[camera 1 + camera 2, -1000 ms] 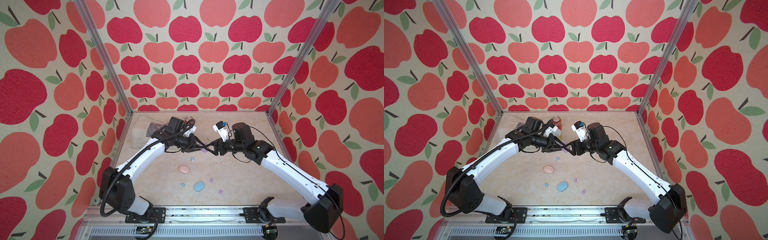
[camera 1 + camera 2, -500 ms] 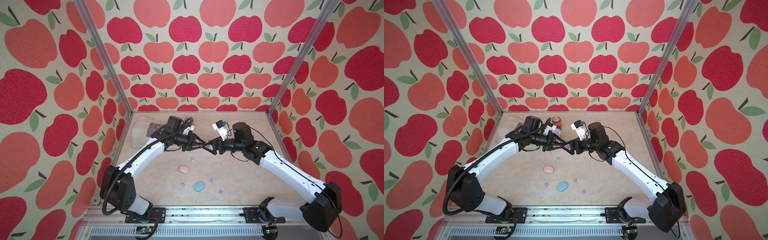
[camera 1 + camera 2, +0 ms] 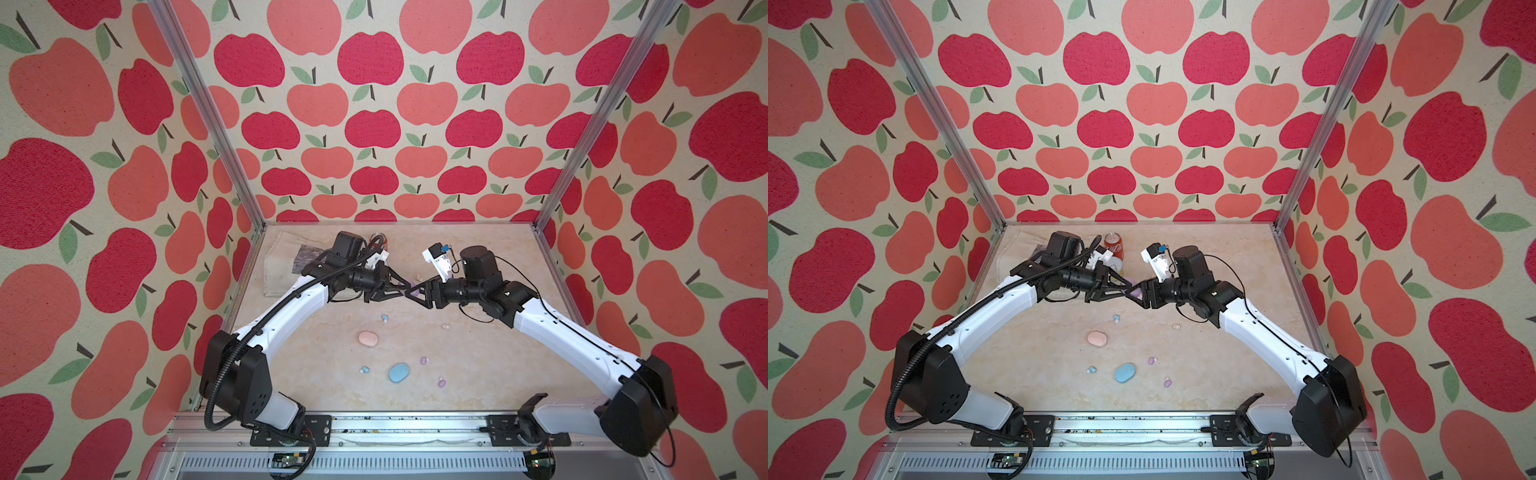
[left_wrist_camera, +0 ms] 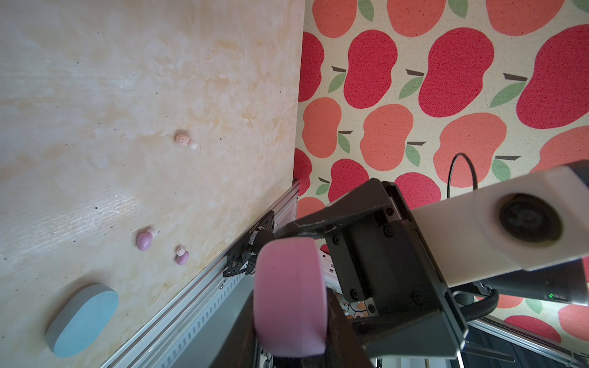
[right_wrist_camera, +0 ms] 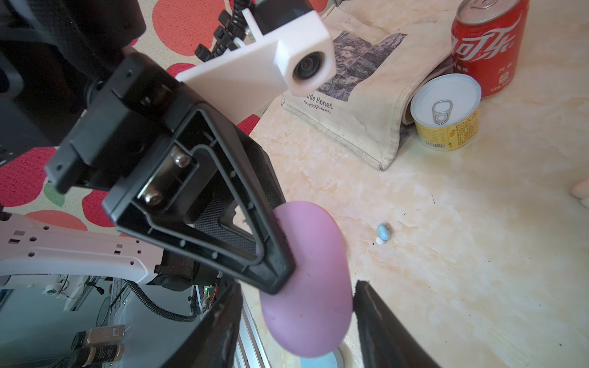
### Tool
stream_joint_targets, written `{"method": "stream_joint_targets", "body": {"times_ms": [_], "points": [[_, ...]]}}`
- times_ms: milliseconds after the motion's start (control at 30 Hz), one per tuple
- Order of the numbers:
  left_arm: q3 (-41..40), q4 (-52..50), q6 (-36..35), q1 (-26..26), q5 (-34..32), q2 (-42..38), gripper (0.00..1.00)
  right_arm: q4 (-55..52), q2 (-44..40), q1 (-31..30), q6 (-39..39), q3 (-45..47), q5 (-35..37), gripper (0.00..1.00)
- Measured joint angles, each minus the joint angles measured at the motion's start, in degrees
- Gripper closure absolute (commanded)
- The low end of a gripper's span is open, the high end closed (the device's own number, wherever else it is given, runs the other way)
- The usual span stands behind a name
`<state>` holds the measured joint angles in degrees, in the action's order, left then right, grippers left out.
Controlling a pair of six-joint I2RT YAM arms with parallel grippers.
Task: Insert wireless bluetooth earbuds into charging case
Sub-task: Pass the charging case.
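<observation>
- L end effector (image 3: 397, 291) is clamped on the purple case (image 5: 310, 286), holding it up off the table (image 3: 332, 392) at mid-workspace.
- R end effector (image 3: 415, 291) sits nose to nose w/ the L one. Its jaws stand either side of the case's free end. Can't tell if they press it or sit just shy.
- Key relation: the case's long axis seems to run on from the L fingertips straight toward the R end effector, so the free end faces R.
- Case looks closed, no open seam or lid showing. Prob. step: R works the lid open while L steadies.
- Matching buds: one purple earbud (image 3: 424, 360) and the other purple earbud (image 3: 441, 381) lie on the table toward the front rail (image 3: 374, 428). Both are well apart from the held case and a bit to the R arm's side, so R is likely nearer.
- Also on the table: blue earbud (image 5: 382, 234) near the spot under the held case, and pink earbud (image 4: 185, 141).
- Pink case (image 3: 368, 338) and blue case (image 3: 399, 372) lie flat, shut.
- Materials: cases are smooth matte pastel plastic, pebble-shaped w/ rounded edges. Buds are tiny and glossy, mushroom-like w/ a pale tip, so prob. quick to roll or slip from the pads.
- Table surface is cream, marbled, w/ a slight sheen.
</observation>
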<state>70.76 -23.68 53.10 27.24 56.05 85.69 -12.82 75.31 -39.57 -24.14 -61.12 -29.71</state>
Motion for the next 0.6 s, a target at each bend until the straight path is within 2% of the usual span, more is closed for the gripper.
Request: {"method": "stream_joint_targets", "body": {"times_ms": [133, 367, 600], "points": [[0.0, 0.0, 0.0, 0.0, 0.3, 0.2, 0.96, 0.0, 0.2, 0.0, 0.0, 0.0, 0.1, 0.50], [0.0, 0.4, 0.1, -0.1, 0.3, 0.3, 0.96, 0.0, 0.9, 0.0, 0.0, 0.0, 0.2, 0.53], [0.0, 0.4, 1.1, -0.3, 0.3, 0.3, 0.95, 0.4, 1.2, 0.0, 0.2, 0.0, 0.2, 0.68]]}}
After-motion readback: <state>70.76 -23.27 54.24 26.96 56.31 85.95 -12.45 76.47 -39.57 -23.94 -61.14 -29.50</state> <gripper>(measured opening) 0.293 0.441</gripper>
